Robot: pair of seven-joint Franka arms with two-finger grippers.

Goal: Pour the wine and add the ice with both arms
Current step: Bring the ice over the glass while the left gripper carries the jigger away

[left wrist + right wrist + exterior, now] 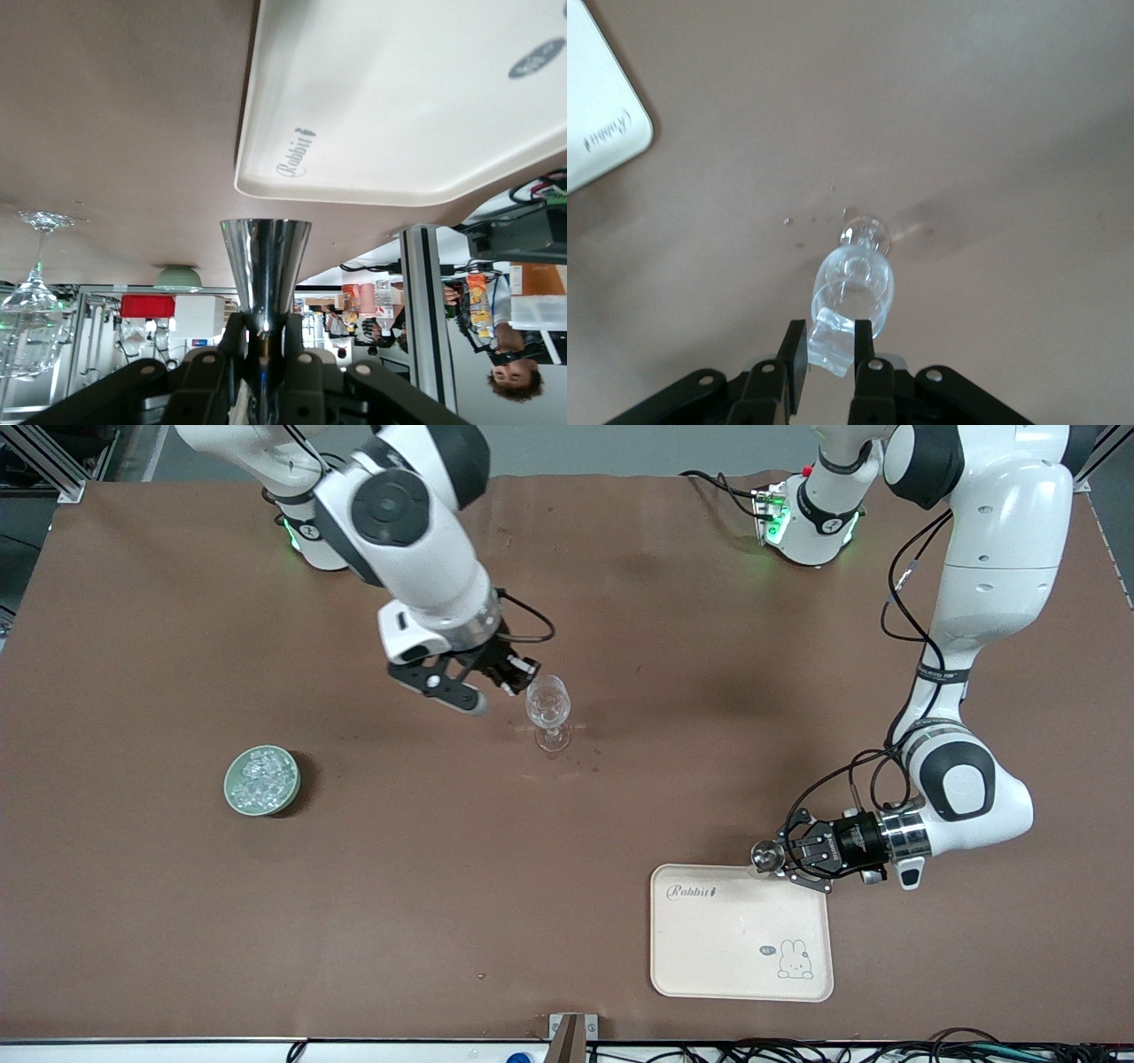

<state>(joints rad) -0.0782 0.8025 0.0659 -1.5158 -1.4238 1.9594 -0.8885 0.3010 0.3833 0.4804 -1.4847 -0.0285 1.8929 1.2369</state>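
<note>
Clear ice chunk in right tool over wine glass.

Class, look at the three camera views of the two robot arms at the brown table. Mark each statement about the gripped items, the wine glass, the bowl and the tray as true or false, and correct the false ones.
1. The right gripper holds an ice chunk over the wine glass. True.
2. The wine glass lies tipped on its side. False: it stands upright on the table.
3. The left gripper holds a shiny metal cup at the edge of the cream tray. True.
4. The green bowl is empty. False: it holds ice pieces.
5. The bowl sits on the tray. False: it stands on the table toward the right arm's end, apart from the tray.
</note>
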